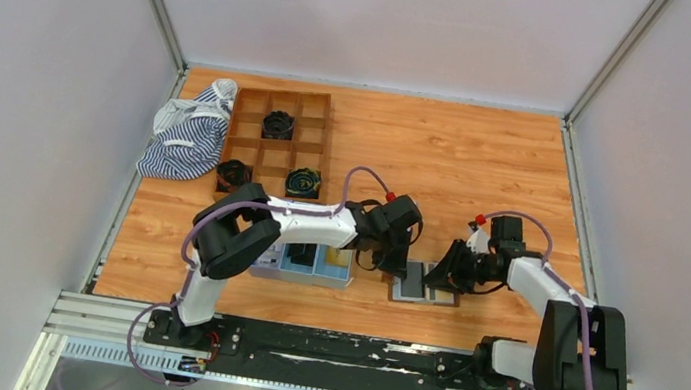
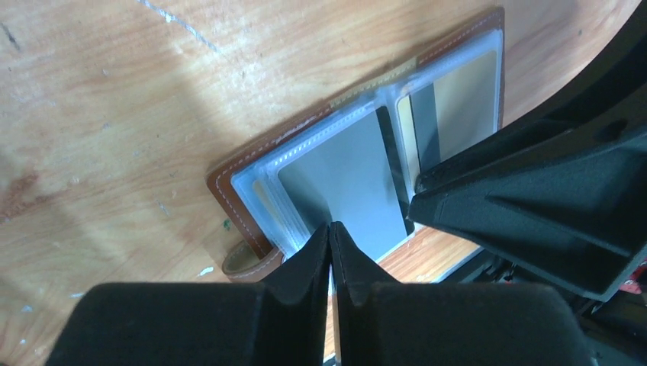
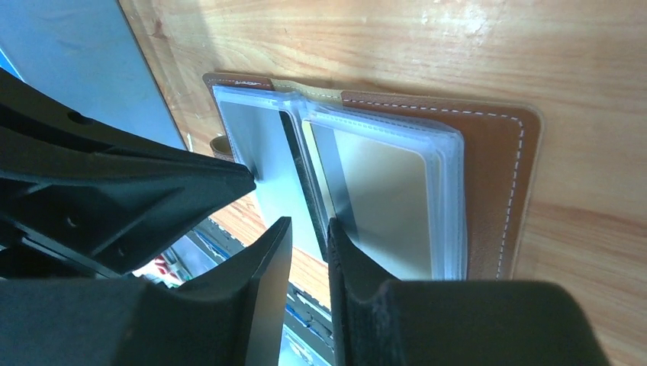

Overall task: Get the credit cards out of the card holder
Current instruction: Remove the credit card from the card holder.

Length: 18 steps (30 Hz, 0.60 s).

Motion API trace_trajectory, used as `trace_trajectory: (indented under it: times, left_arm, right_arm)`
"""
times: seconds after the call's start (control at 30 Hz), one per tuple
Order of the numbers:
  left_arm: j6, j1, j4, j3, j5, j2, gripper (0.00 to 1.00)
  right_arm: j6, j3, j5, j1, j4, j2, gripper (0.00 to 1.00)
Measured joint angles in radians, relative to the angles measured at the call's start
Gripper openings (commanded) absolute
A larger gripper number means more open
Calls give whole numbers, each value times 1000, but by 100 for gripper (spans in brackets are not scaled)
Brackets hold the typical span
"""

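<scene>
The brown leather card holder (image 1: 413, 291) lies open on the table between my two grippers, with clear pocket sleeves inside. In the left wrist view its leather edge (image 2: 231, 192) frames a grey card (image 2: 351, 179) that lies inside the left pocket. My left gripper (image 2: 332, 227) is shut on that card's near edge. A tan card (image 2: 461, 103) sits in the right pocket. My right gripper (image 3: 308, 229) is narrowly open, with its tips over the holder's (image 3: 496, 183) middle fold beside the tan card (image 3: 381, 198). From above, my left gripper (image 1: 399, 267) and right gripper (image 1: 441, 272) meet over the holder.
A blue compartment tray (image 1: 283, 270) sits just left of the holder, under my left arm. A brown wooden grid box (image 1: 276, 141) with dark items stands at the back left, beside a striped cloth (image 1: 185, 139). The table's near edge lies just below the holder.
</scene>
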Motion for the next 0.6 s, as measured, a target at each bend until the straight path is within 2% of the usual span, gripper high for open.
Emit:
trace_trajectory:
  times: [0.07, 0.37, 0.5, 0.6]
  left_arm:
    - [6, 7, -6, 14, -1, 11, 0]
    - [142, 61, -39, 163, -2, 109, 0]
    - [207, 81, -73, 222, -18, 159, 3]
    - [250, 92, -103, 257, -22, 173, 10]
  right_arm:
    - [0, -6, 0, 0, 12, 3, 23]
    - [92, -87, -41, 13, 156, 16, 12]
    - [160, -134, -61, 24, 233, -8, 1]
    - [218, -169, -60, 34, 279, -46, 0]
